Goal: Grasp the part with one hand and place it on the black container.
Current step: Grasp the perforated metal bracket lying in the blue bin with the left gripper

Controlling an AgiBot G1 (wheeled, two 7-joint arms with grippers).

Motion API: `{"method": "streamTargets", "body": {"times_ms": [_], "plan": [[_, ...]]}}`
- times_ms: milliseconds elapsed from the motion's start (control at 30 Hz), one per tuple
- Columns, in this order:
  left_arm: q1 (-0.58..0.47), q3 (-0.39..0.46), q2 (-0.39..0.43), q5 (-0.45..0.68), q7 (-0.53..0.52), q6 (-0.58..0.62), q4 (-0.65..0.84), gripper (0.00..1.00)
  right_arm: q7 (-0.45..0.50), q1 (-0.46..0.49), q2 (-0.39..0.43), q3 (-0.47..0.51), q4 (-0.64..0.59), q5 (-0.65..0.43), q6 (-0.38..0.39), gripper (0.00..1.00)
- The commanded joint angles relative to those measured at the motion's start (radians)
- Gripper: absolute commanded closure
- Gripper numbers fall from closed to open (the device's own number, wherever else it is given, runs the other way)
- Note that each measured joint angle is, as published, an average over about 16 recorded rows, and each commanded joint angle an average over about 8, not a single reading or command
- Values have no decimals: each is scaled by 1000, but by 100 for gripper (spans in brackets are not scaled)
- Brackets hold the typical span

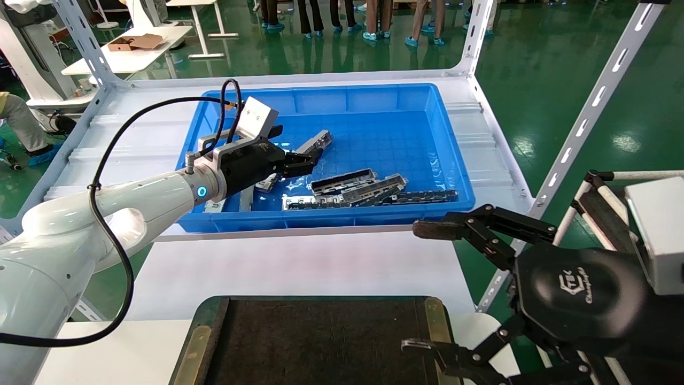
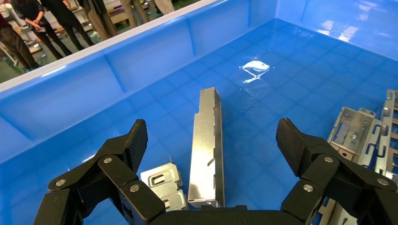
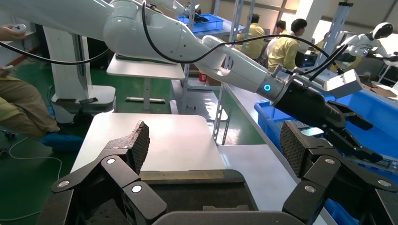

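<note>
Our left gripper (image 1: 305, 160), a black multi-fingered claw on a white arm with a blue light at the wrist, reaches into the deep blue plastic bin (image 1: 374, 101) with its fingers (image 2: 131, 145) spread wide and nothing between them. In the left wrist view, the slim light silver-grey metal channel bar (image 2: 206, 145) lies on the bin floor in the gap between those fingers, pointing away from the palm; neither finger touches it. Just beside its near end sits a short slotted silver bracket (image 2: 162, 180), and more slotted silver pieces (image 2: 356, 131) lie off to the other side. In the head view, several darker long bars (image 1: 363, 190) rest along the bin's near wall.

The bin stands on a white metal shelf (image 1: 481, 139). Nearer to us, on the white desk (image 1: 299, 262), is the wide flat black tray with brass-coloured side strips (image 1: 434, 321).

Our right gripper (image 1: 417, 289) hovers beside the tray's right edge, fingers apart, holding nothing.
</note>
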Motion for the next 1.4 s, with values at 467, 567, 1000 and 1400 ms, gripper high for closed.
{"method": "streamTargets", "body": {"times_ms": [467, 567, 1000, 1400], "plan": [[8, 12, 11, -28, 23, -35, 30, 100, 0, 0, 0, 0, 0, 0, 0, 100], [10, 18, 11, -30, 20, -36, 31, 100, 0, 0, 0, 0, 0, 0, 0, 100], [21, 41, 11, -46, 9, -45, 26, 100, 0, 0, 0, 0, 0, 0, 0, 100], [28, 58, 9, -62, 6, -45, 28, 100, 0, 0, 0, 0, 0, 0, 0, 100]]}}
